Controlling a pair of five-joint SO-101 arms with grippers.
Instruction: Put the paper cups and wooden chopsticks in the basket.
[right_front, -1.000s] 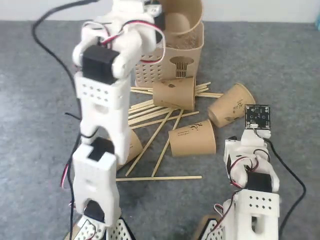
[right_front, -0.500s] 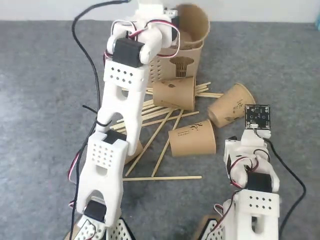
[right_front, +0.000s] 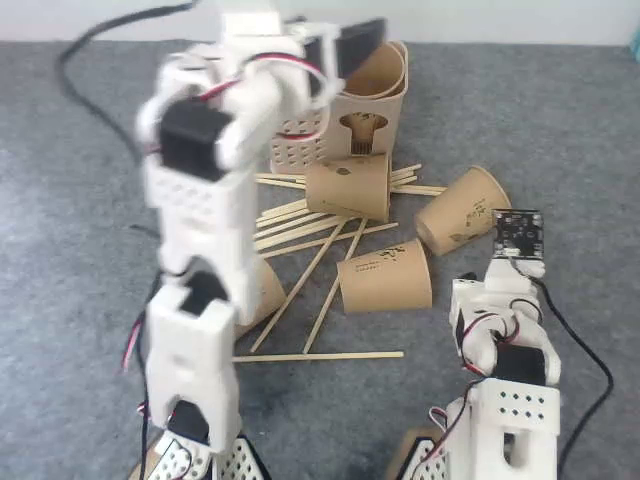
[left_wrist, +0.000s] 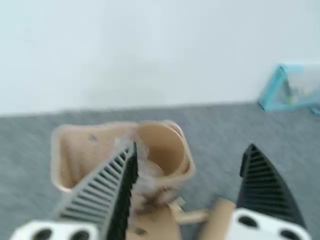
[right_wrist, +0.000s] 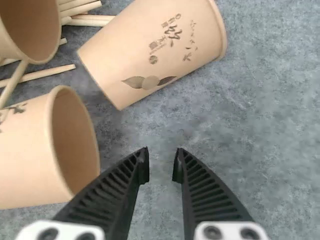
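1. Since the earlier frames the left arm (right_front: 200, 210) has swung back, and the paper cup (right_front: 378, 72) it carried now sits in the basket (right_front: 392, 120) (upright, it seems, though motion blurs the arm).
2. The left gripper (left_wrist: 191, 147) hangs above that cup, jaws spread wide and empty.
3. Closer in, the right gripper (right_wrist: 161, 152) has its jaws barely parted and grips nothing, over grey carpet (right_wrist: 260, 125) near a fallen cup (right_wrist: 150, 55).
4. Wooden chopsticks (right_front: 310, 225) lie scattered beside the basket.

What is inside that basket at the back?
A paper cup sits in the basket, its open mouth showing. The left arm and the basket's walls hide the rest of the inside.
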